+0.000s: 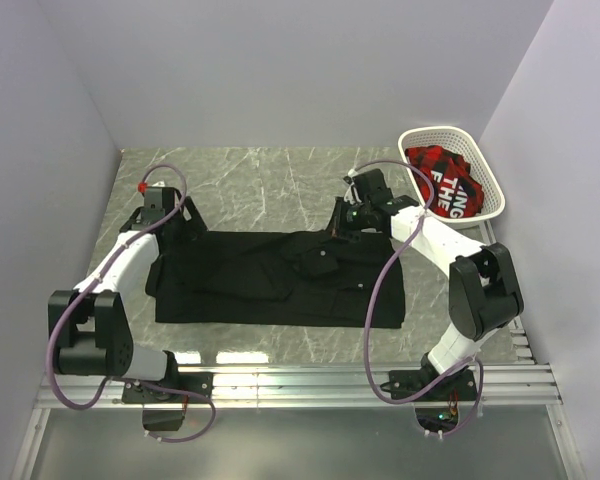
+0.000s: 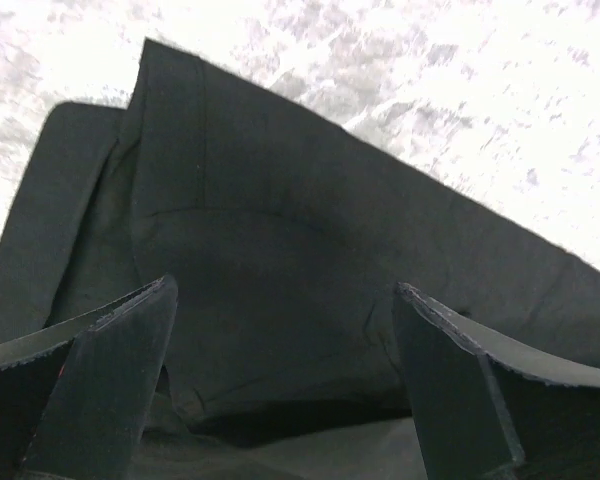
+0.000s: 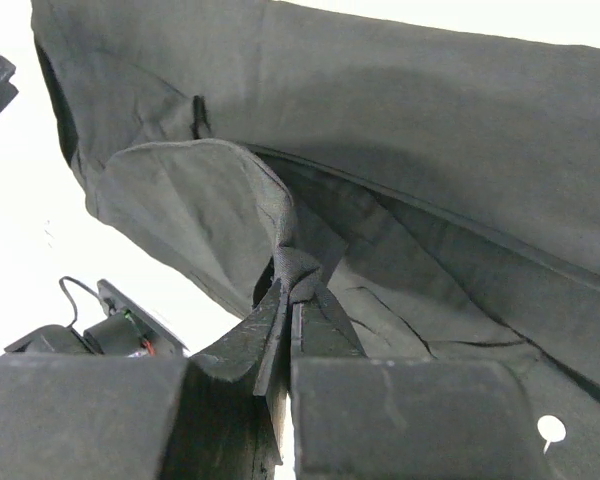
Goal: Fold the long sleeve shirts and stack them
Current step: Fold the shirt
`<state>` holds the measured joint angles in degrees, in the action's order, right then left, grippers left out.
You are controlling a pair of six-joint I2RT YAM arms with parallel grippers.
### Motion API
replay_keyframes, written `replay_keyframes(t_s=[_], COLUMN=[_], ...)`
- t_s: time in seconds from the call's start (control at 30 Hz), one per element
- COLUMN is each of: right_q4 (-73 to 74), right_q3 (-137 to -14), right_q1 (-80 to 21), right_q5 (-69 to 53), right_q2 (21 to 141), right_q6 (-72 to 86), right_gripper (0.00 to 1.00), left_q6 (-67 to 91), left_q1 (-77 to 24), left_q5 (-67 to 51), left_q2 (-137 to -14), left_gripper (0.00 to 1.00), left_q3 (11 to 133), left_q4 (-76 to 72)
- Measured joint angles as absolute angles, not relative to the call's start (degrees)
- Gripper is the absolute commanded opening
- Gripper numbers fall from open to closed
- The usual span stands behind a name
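Shirt (image 1: 280, 275) lies flat on the table (image 1: 260, 185), bare marble beyond its far edge. Left pincer (image 2: 285, 300) stands wide apart over its left end; right pincer (image 3: 292, 285) clamps a far-edge fold.

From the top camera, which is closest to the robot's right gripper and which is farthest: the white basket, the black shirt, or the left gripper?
1. black shirt: mid-table, pinched in the right gripper itself.
2. white basket: far right corner.
3. left gripper: across the shirt, on the left side.
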<state>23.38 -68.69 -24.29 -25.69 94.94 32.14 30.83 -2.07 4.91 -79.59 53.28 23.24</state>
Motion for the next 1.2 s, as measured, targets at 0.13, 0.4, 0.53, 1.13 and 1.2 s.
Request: replay_keyframes(t_s=[0.13, 0.4, 0.53, 1.13, 1.2], right_q4=[24.8, 26.7, 28.8, 36.2, 36.4], right_q3=[-69.3, -72.7, -73.4, -78.7, -78.5], right_q1=[-24.1, -24.1, -24.1, -24.5, -24.5], right_q5=[-25.5, -24.8, -24.4, -23.4, -23.5], right_q2=[94.9, 94.9, 95.0, 93.1, 92.5], right_q6=[32.6, 32.4, 32.4, 33.0, 33.3], right_gripper=[0.02, 0.03, 0.05, 0.10, 0.10], left_q6=[30.7, 34.9, 38.8, 39.6, 39.6], left_q1=[-2.1, -2.1, -2.1, -2.1, -2.1], left_q5=[3.7, -0.3, -2.4, -5.2, -5.2], left_q2=[-79.7, -72.7, -66.4, -70.3, -70.7], left_gripper=[0.95, 0.92, 0.90, 0.90, 0.90], left_q3=[53.3, 48.2, 42.6, 40.6, 40.6], left_q4=[23.6, 24.2, 24.3, 24.9, 25.1])
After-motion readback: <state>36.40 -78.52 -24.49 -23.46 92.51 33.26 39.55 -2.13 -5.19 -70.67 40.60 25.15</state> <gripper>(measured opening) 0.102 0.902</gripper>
